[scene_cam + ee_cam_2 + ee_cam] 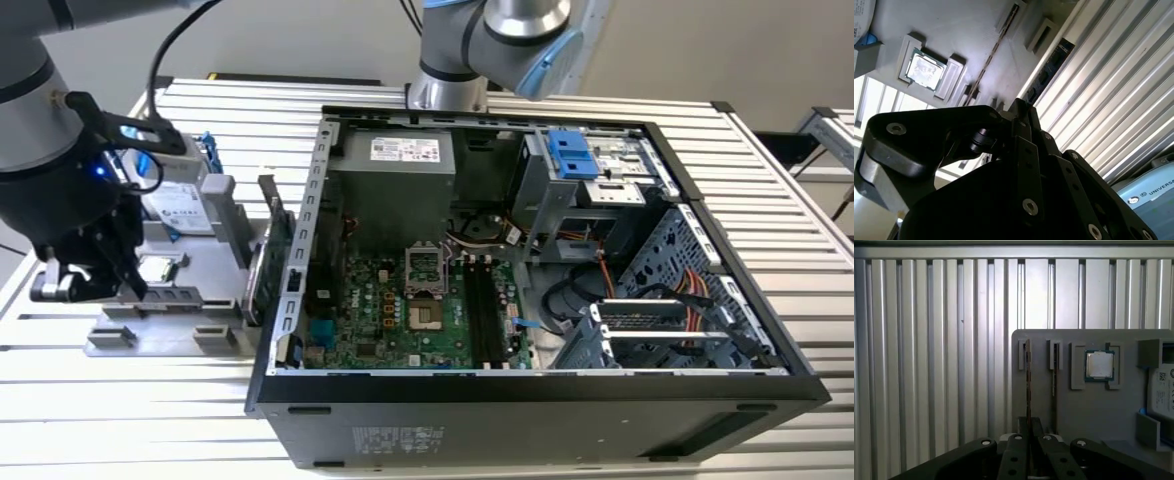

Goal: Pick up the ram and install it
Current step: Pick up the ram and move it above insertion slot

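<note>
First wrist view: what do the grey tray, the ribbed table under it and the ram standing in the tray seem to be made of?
The grey tray: probably plastic, matt grey, with moulded slots and pockets. The table: likely aluminium, silvery, with parallel grooves and soft reflections. The ram, edge-on in a slot: a thin dark board, seemingly circuit-board laminate; its finish is unclear.

Black end effector [1028,427], silver screws [985,442]; silver arm [514,20].
</note>
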Controlling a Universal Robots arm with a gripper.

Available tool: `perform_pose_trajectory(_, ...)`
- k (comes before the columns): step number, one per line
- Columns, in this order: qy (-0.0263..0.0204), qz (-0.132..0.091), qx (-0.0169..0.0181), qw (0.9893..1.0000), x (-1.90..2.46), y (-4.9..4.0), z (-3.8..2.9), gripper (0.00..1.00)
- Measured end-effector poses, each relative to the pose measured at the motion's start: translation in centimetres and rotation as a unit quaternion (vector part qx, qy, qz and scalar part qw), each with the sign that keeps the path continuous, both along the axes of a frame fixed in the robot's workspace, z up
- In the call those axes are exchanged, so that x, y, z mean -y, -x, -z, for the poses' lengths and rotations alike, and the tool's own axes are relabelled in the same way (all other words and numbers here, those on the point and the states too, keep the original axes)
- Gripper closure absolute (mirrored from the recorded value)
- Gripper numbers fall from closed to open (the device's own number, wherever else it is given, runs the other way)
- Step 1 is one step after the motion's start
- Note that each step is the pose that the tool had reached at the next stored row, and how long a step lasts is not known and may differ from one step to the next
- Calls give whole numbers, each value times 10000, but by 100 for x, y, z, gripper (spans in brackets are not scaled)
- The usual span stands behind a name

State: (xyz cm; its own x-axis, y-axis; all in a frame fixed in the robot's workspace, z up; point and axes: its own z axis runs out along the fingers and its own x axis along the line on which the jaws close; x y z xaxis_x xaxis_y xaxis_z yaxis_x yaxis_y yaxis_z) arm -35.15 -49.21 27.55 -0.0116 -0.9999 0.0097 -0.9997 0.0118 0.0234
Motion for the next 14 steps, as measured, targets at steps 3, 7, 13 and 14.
perform_pose_trajectory(3, 1, 0, -1, 10000, 0, 0, -23, 100)
perform_pose_trajectory(7, 1, 0, 0, 10000, 0, 0, -56, 100)
perform_pose_trajectory(13, 0, 0, 0, 10000, 0, 0, -105, 100)
perform_pose_trajectory(14, 0, 0, 0, 10000, 0, 0, -113, 100)
